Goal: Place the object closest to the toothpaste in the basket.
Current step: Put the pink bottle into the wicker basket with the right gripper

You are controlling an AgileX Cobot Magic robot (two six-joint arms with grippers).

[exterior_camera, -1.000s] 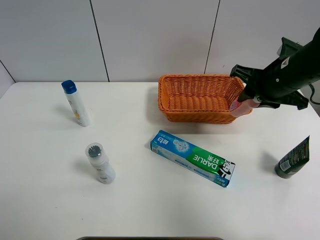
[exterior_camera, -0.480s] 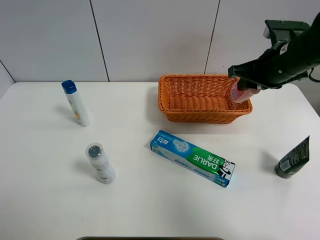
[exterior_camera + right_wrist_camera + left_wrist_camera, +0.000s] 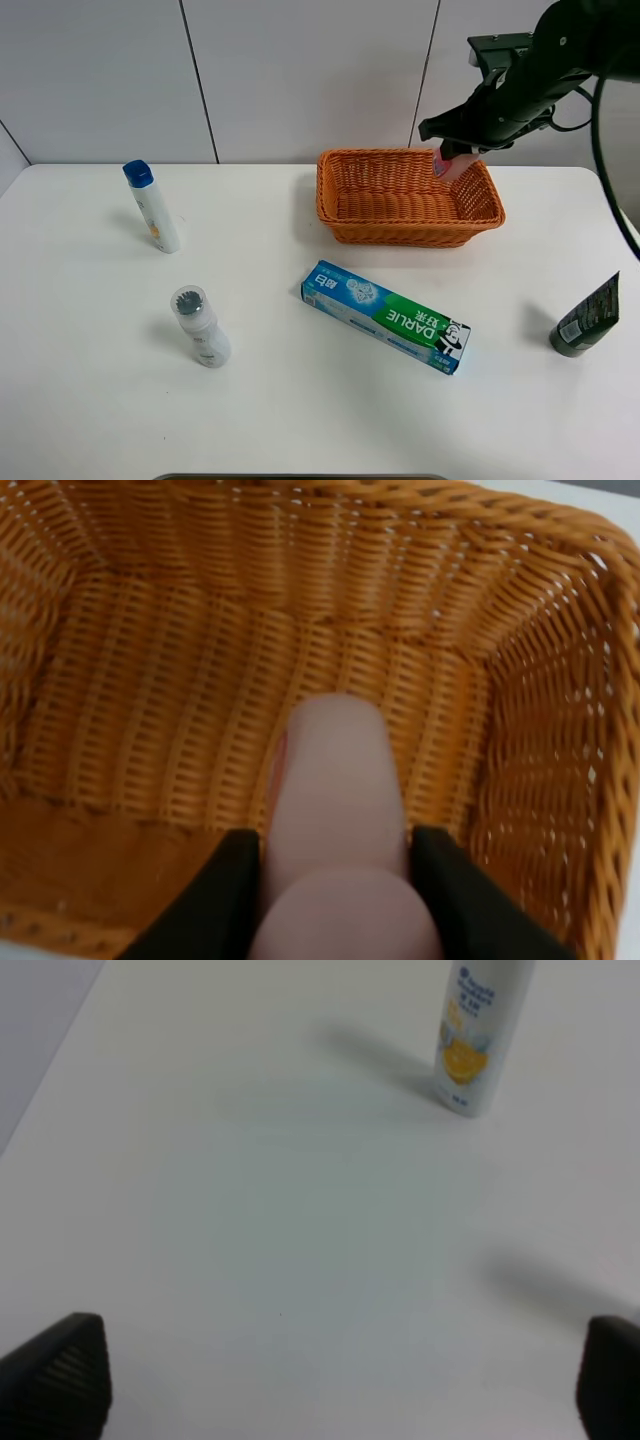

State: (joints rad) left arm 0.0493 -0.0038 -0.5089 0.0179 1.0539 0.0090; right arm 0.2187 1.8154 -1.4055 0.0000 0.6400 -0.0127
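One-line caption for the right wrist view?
A pink bottle gripped by the right end effector, poised over the basket.

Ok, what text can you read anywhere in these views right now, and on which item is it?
"DARLIE": on the long blue and green toothpaste box.
Chinese characters on the same box: too small to read.
White bottle with blue cap: orange print, blurred, unreadable.
Dark green tube: label too small.
Pink bottle and grey-capped white bottle: no text visible.
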